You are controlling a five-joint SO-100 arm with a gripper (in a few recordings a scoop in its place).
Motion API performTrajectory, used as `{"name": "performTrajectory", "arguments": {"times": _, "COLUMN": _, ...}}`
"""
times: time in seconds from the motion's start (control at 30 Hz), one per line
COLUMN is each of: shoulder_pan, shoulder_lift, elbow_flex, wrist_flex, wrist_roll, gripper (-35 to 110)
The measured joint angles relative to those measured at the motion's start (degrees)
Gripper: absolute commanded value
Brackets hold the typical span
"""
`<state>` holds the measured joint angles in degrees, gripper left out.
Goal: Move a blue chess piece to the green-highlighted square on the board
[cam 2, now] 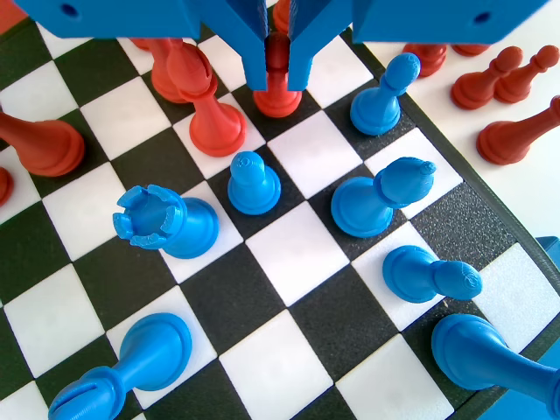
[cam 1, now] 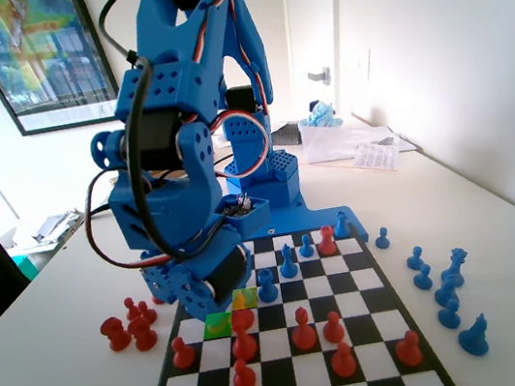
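Wrist view: pincer (cam 2: pixel 277 66) clenched on red pawn (cam 2: pixel 277 87). Blue chess piece (cam 2: pixel 253 182) just below that red pawn, free-standing. Likely light, rigid, slick plastic; grip under head.

The white tabletop (cam 1: pixel 62 381) carries the flat black-and-white chequered board (cam 1: pixel 296 373) with its black plastic edge, joined to the blue arm's base. In the fixed view, a cluster of small red plastic pawns (cam 1: pixel 132 325) lies on the table just left of the lowered arm, off the board. A group of blue plastic pieces (cam 1: pixel 447 292) stands on the table well right of it, and white papers (cam 1: pixel 353 144) lie behind it.
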<state>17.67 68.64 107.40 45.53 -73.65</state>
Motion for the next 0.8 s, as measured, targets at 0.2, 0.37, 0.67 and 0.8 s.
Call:
{"name": "performTrajectory", "arguments": {"times": 0.2, "shoulder_pan": 1.05, "shoulder_lift": 0.09, "elbow_flex": -2.37, "wrist_flex": 4.31, "wrist_roll": -0.97, "gripper": 1}}
{"name": "performTrajectory", "arguments": {"times": 0.37, "shoulder_pan": 2.9, "shoulder_lift": 0.35, "elbow_flex": -6.59, "wrist_flex": 10.02, "wrist_roll": -1.93, "gripper": 1}}
{"name": "performTrajectory", "arguments": {"times": 0.67, "shoulder_pan": 8.44, "shoulder_lift": 0.7, "elbow_flex": -17.58, "wrist_flex": 16.96, "wrist_roll": -3.08, "gripper": 1}}
{"name": "performTrajectory", "arguments": {"times": 0.8, "shoulder_pan": 10.55, "shoulder_lift": -2.29, "elbow_flex": -23.64, "wrist_flex": 17.75, "wrist_roll": -2.55, "gripper": 1}}
